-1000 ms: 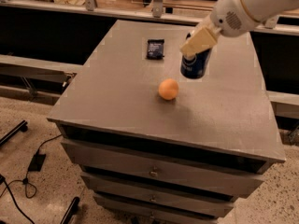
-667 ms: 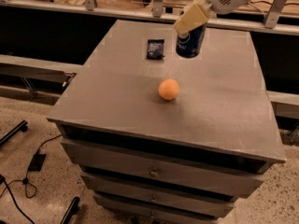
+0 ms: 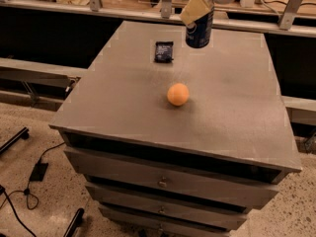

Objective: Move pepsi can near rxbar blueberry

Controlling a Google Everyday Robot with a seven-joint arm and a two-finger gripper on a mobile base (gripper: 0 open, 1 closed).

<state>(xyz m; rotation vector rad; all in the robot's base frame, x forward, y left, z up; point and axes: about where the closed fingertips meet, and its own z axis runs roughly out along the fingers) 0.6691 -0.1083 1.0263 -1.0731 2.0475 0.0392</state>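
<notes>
The pepsi can is dark blue with a round logo and hangs in the air above the back of the grey cabinet top. My gripper comes in from the upper right and is shut on the can's top, with a tan finger over its left side. The rxbar blueberry is a small flat dark navy packet lying on the cabinet top, a short way left of and slightly below the can in the view.
An orange ball-shaped fruit sits near the middle of the cabinet top. The cabinet has several drawers in front. A counter with metal posts runs behind. Cables lie on the floor at left.
My gripper has carried the pepsi can from beside the orange fruit toward the back and left, closer to the rxbar blueberry. The fruit and packet have not moved.
</notes>
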